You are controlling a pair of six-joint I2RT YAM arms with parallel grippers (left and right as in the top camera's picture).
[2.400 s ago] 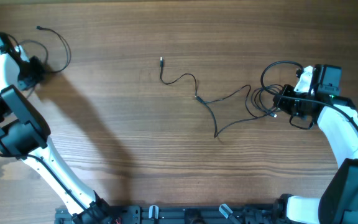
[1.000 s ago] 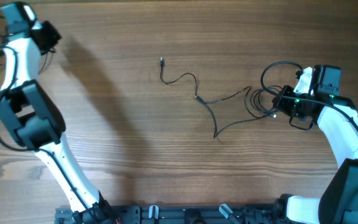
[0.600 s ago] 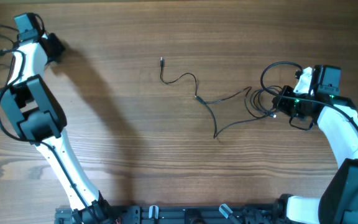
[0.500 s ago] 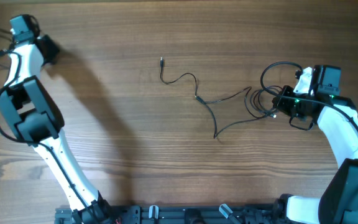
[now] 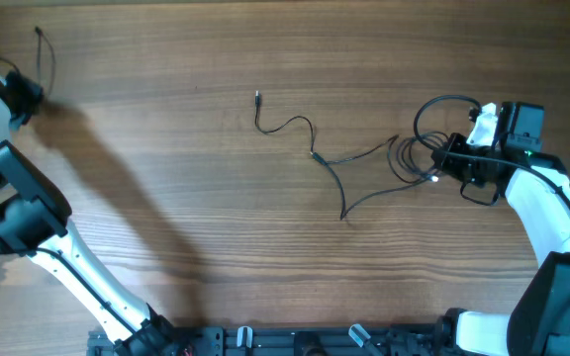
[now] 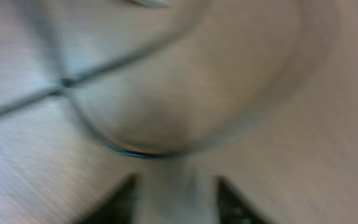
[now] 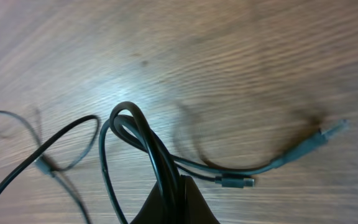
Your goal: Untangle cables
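Overhead: a brown wood-grain table (image 5: 166,218) carries thin black cables (image 5: 330,163). They wind from a tiny plug (image 5: 256,97), far of centre, rightward into a knot of loops at the right tool (image 5: 441,161). A separate thin black cord (image 5: 44,47) lies at the far left, beside the left tool (image 5: 30,94).

Left wrist, heavily blurred: 2 dark fingertips (image 6: 126,199) stand apart over the table. A curved stretch of cord (image 6: 135,152) lies just beyond them, not held.

Right wrist: the right tool (image 7: 179,205) is pinched together on a doubled loop of the cables (image 7: 138,134). 2 loose plug ends (image 7: 235,182) lie on the wood to its right.
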